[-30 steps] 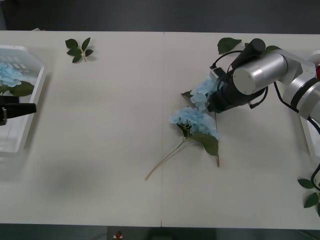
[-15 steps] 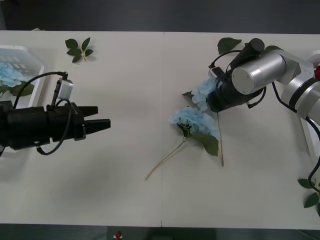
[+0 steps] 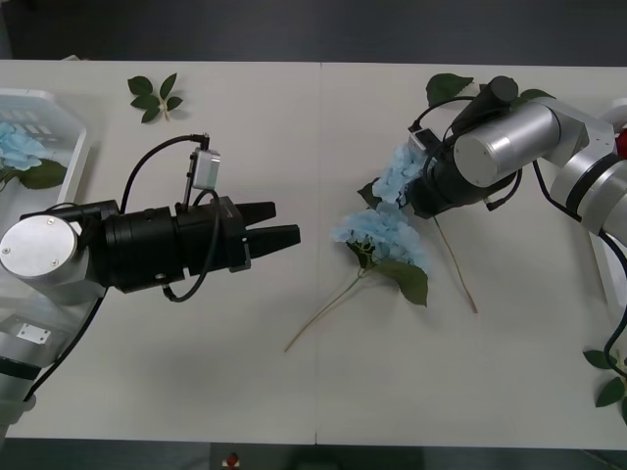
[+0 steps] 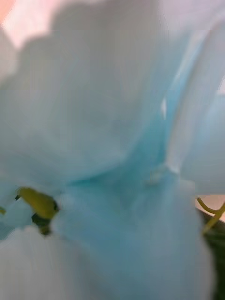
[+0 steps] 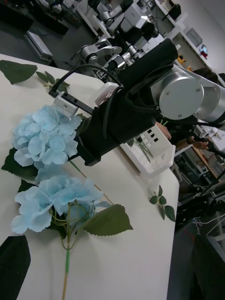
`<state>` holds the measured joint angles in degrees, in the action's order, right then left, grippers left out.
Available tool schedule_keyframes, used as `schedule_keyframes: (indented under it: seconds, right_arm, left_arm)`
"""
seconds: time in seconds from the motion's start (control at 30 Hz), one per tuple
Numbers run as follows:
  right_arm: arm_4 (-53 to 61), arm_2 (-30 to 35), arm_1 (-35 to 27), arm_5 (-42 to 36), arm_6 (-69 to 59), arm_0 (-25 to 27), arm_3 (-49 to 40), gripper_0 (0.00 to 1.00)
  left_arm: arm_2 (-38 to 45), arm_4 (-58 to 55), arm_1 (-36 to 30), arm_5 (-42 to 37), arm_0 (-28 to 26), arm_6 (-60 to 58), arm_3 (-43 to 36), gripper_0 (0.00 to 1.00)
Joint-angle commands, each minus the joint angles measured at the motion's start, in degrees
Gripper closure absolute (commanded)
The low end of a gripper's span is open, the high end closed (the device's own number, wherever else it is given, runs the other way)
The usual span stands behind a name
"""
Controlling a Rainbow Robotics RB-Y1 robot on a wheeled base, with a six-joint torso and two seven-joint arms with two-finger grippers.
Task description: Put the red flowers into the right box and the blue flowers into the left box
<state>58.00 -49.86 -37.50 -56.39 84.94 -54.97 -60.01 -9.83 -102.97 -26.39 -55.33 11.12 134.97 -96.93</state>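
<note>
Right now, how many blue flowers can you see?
3: one in the left box at, one gripped by the right hand at, one lying mid-table. More may be hidden.

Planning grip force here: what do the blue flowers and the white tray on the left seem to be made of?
Blue flowers: likely fabric petals, matte and thin, on stiff plastic-looking stems. Left tray: apparently white plastic, smooth moulded rim, slightly glossy.

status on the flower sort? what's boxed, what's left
Done: one blue flower lies in the left box. In hand: right gripper holds a second blue flower; left gripper reaches toward it. Left: a third blue flower lying on the table.
</note>
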Motion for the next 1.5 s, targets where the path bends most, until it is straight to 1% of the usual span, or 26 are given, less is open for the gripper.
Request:
schedule_keyframes:
  seconds: [0.03, 0.1, 0.13, 0.17, 0.23, 0.33, 0.37, 0.47, 0.67, 0.9, 1.07, 1.27, 1.5]
  right_arm:
    - [0.45, 2.22, 0.85, -0.04, 1.37, -0.14, -0.46, 1.0]
    - [1.15, 4.33, 0.76, -1.53, 1.46, -0.14, -0.46, 1.0]
    - [2.64, 6.97, 0.59, -3.11, 1.54, -0.14, -0.46, 1.0]
    - [3.26, 8.11, 0.41, -3.73, 1.54, -0.14, -0.46, 1.0]
    - [5.54, 13.47, -0.03, -6.89, 2.25, -0.14, -0.46, 1.0]
    - [9.5, 22.09, -0.47, -11.46, 6.82, -0.14, -0.46, 1.0]
    - [10.99, 24.02, -0.56, -12.34, 7.78, -0.22, -0.46, 1.0]
    - [16.09, 29.47, -1.26, -14.1, 12.09, -0.31, -0.46, 1.0]
    - [24.79, 37.82, -0.73, -15.42, 23.43, -0.66, -0.46, 1.0]
    - [32.17, 42.48, 2.96, -15.42, 34.06, -1.37, -0.46, 1.0]
    - [35.78, 46.17, 8.32, -15.33, 39.6, -2.25, -0.46, 1.0]
    - [40.35, 48.1, 13.24, -14.98, 40.92, -2.42, -0.37, 1.0]
    - [40.52, 48.8, 16.58, -12.87, 41.53, -2.33, -0.46, 1.0]
  left_arm:
    - [-2.12, -0.39, -0.33, 3.12, 1.62, 2.05, -0.9, 0.0]
    - [-3.18, -0.39, -0.24, 4.35, 1.8, 1.87, -0.9, 0.0]
    - [-3.71, -0.39, -0.24, 4.97, 1.8, 1.87, -0.9, 0.0]
    - [-3.88, -0.39, -0.24, 5.14, 1.8, 1.79, -0.81, 0.0]
    - [-4.23, -0.39, -0.15, 5.58, 1.8, 1.79, -0.1, 0.0]
    - [-4.32, -0.39, 0.46, 5.58, 2.15, 1.96, 0.77, 0.0]
    - [-4.23, -0.3, 0.55, 5.67, 2.32, 1.96, 0.86, 0.0]
    - [-4.32, -0.3, 0.73, 6.64, 2.59, 1.87, 0.95, 0.0]
    - [-4.23, -0.3, 0.82, 7.6, 3.46, 1.7, 1.39, 0.0]
    - [-4.23, 1.37, 2.93, 9.54, 5.13, 1.43, 1.92, 0.0]
    - [-4.23, 4.44, 6.97, 12.08, 8.04, 1.43, 4.47, 0.0]
    - [-4.15, 5.94, 10.13, 14.11, 10.85, 1.43, 6.66, 0.0]
    - [-4.15, 5.94, 12.15, 15.42, 12.96, 1.52, 8.51, 0.0]
